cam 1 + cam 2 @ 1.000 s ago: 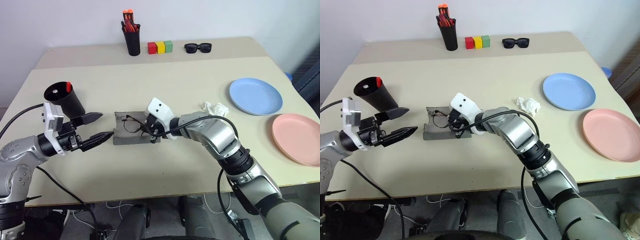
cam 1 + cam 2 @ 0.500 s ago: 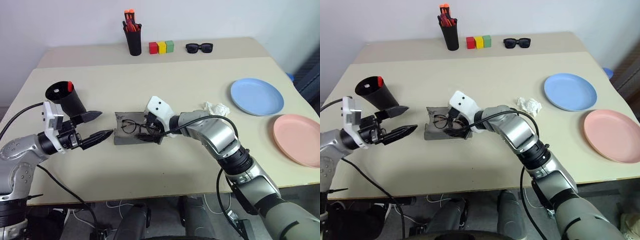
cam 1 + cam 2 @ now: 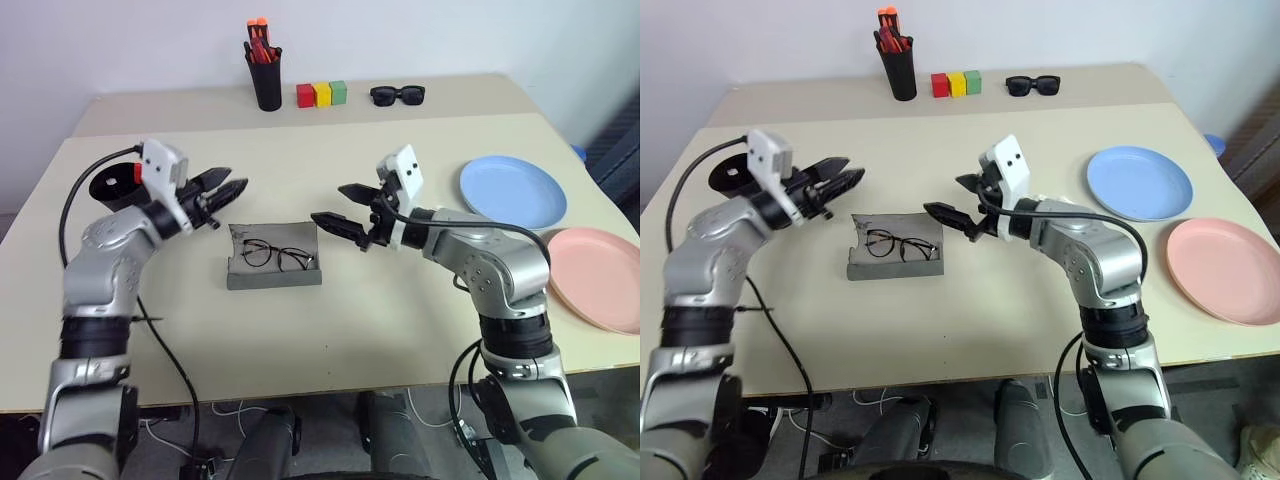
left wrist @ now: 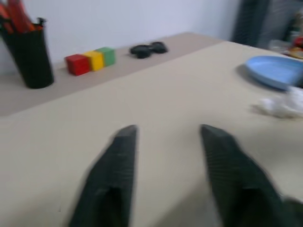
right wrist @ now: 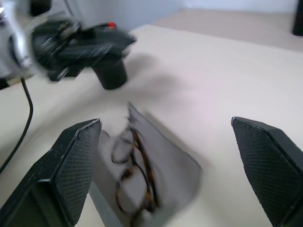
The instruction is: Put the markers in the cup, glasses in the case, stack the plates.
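The wire-framed glasses (image 3: 272, 256) lie in the open grey case (image 3: 273, 277) at the table's middle, its lid open along the far long side. My right gripper (image 3: 327, 202) hovers open just right of the case, holding nothing. Left of and beyond the case my left gripper (image 3: 236, 180) hangs in the air, its fingers (image 4: 118, 175) a little apart and empty. Behind that arm stands the black cup (image 3: 112, 188) with a red-capped marker (image 3: 137, 171) in it. On the right lie the blue plate (image 3: 512, 192) and the pink plate (image 3: 598, 277), side by side.
At the back stand a black pen holder (image 3: 265, 75) with orange-red pens, three coloured blocks (image 3: 320, 94) and black sunglasses (image 3: 396, 95). A crumpled white tissue (image 4: 283, 106) lies near the blue plate. A cable hangs from my left arm.
My right gripper opened, let go of the glasses in the case and rose away to the right. My left arm swung forward beside the cup, its fingers drawing closer together.
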Motion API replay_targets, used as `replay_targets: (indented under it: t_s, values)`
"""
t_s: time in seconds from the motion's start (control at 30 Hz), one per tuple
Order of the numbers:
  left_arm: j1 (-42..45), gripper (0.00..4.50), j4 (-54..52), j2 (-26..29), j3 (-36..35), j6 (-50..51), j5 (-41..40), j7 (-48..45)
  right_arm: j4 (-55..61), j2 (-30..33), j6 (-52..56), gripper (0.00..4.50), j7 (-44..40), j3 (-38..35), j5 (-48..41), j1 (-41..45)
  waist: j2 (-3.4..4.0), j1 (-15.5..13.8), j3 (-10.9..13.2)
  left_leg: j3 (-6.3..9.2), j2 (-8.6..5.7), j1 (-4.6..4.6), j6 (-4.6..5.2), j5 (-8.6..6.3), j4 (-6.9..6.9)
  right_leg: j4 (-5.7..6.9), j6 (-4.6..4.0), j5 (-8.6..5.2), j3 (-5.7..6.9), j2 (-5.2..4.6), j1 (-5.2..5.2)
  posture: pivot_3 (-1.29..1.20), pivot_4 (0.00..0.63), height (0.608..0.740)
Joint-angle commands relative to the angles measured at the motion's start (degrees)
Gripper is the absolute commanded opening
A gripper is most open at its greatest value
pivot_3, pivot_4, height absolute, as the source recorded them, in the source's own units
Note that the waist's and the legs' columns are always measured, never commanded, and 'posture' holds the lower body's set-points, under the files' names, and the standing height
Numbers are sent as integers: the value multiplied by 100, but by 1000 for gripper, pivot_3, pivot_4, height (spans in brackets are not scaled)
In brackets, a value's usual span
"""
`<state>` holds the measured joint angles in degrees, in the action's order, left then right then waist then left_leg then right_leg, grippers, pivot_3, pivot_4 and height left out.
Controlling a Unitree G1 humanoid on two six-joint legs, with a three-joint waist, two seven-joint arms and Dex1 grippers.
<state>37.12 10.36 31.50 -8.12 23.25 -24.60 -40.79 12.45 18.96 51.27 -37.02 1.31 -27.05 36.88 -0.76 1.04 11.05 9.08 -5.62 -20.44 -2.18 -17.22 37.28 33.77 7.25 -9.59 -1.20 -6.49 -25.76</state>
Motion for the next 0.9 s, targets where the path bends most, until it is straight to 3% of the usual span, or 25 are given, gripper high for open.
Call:
replay_targets:
  t_s: [0.03,0.3,0.5,0.73,0.9]
  values:
    - [731,34,595,27,454,204,522,98,223,52,-251,4500,183,272,257,98,0,5,0,-1,0,1,-2,1,0,1,0,0,0,0,0,0,150,740]
    - [1658,34,1897,206,1419,1173,1108,-885,341,-78,-193,4500,405,231,138,116,0,15,0,-3,0,-2,-3,2,-3,-5,0,1,0,2,-3,0,150,740]
    - [1903,34,2476,322,1826,1041,1450,-1745,422,-91,-151,4500,498,225,96,76,0,-1,0,-1,0,-6,-3,2,-2,-4,0,1,0,2,-6,0,150,740]
    - [1726,34,2159,772,2437,1291,1626,-3268,412,-130,-182,4500,597,288,131,94,0,23,0,-3,0,-7,-3,2,-3,-2,0,1,-1,3,-8,0,150,740]
    - [1372,34,1420,1006,2460,1497,1551,-3609,427,-123,-193,4500,616,321,151,93,0,13,0,-3,1,-7,-2,2,-2,1,0,0,-1,3,-9,0,150,740]
